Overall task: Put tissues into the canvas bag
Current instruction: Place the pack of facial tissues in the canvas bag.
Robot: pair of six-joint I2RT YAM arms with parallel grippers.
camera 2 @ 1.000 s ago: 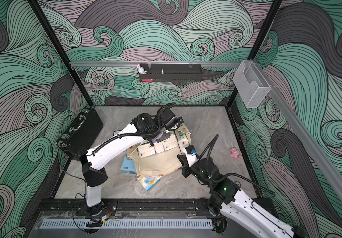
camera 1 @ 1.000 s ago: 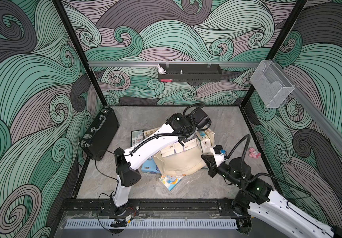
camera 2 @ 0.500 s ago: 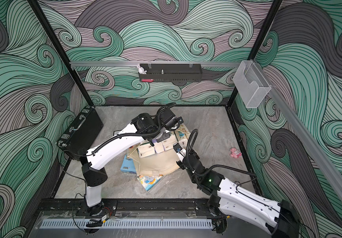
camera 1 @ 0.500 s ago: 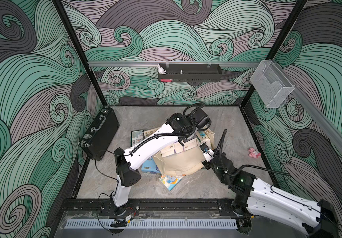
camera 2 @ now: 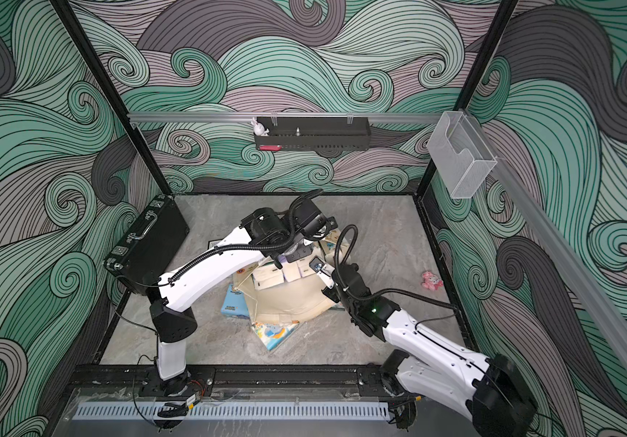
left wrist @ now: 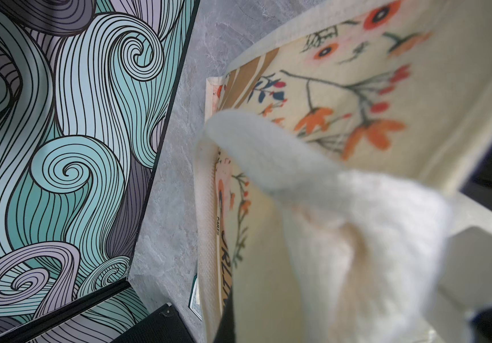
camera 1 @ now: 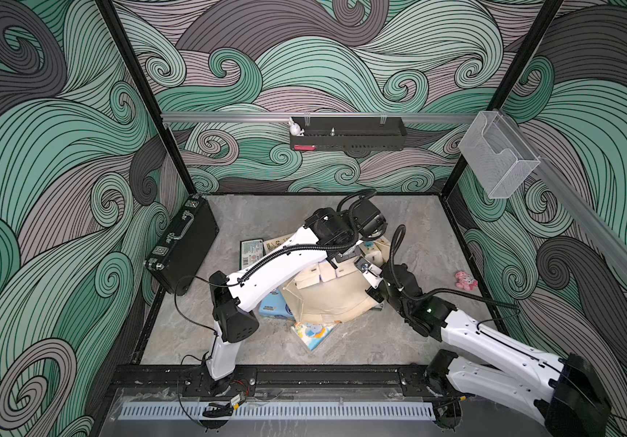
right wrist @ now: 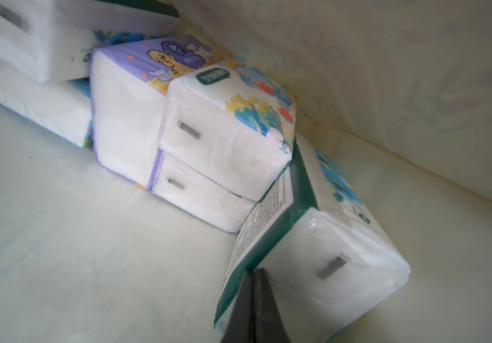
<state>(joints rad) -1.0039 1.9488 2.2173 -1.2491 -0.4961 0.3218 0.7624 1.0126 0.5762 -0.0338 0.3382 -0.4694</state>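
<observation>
Right hand (right wrist: 255, 274) deeper inside canvas bag (camera 1: 327, 302)

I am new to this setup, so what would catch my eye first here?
The flowered canvas bag lies open in the middle of the table, tissue packs stacked inside. The shut right gripper points at a green-edged pack. A black briefcase leans against the wave-patterned left wall.

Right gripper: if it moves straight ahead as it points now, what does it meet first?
Probably the green-edged tissue pack in the canvas bag, just before the shut right gripper; touching is unclear.
</observation>
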